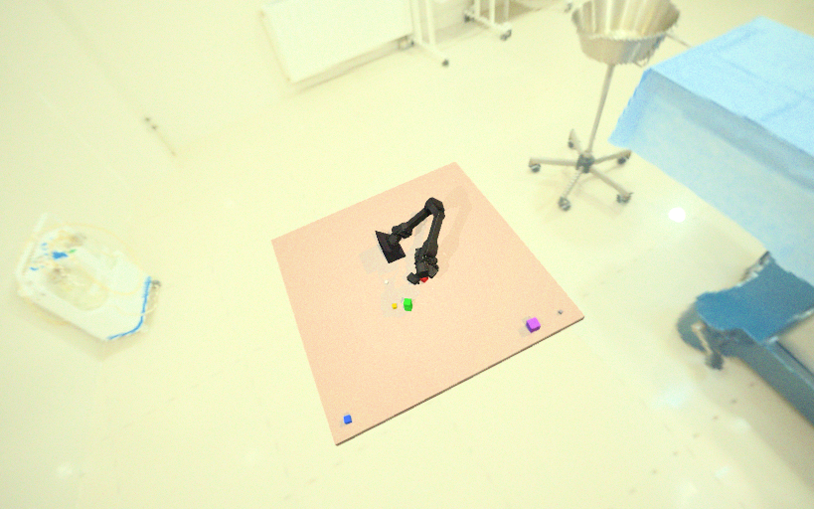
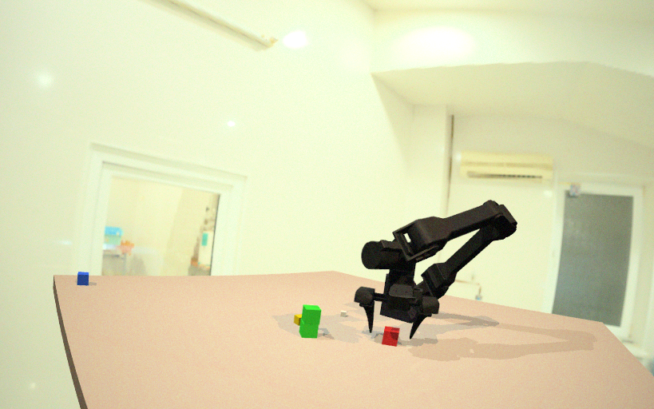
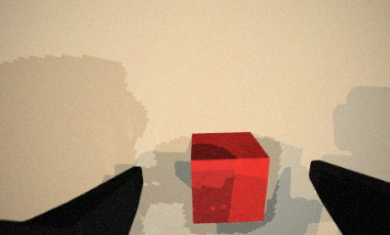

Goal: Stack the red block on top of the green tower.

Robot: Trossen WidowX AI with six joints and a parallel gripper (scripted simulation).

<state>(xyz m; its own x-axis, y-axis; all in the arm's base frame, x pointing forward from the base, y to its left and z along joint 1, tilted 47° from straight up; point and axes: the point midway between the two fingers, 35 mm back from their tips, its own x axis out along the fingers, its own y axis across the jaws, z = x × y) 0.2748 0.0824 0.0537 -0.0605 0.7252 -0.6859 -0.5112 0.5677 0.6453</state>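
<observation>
Green tower [image 2: 310, 320]: upright on surface [image 2: 192, 355], small yellow block [image 2: 297, 319] just beside it.
Red block [image 2: 390, 335]: on surface, right of tower, apart from it.
End effector [image 2: 392, 330]: fingers wide apart, straddling red block, gripping nothing.

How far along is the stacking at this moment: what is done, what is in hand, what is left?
Done: the open gripper straddles the red block, one fingertip on each side. In hand: nothing yet; the block sits on the table, and the wrist view shows gaps to both fingers. Left: close, lift, carry it to the green tower, which stands upright, and release it on top.
</observation>
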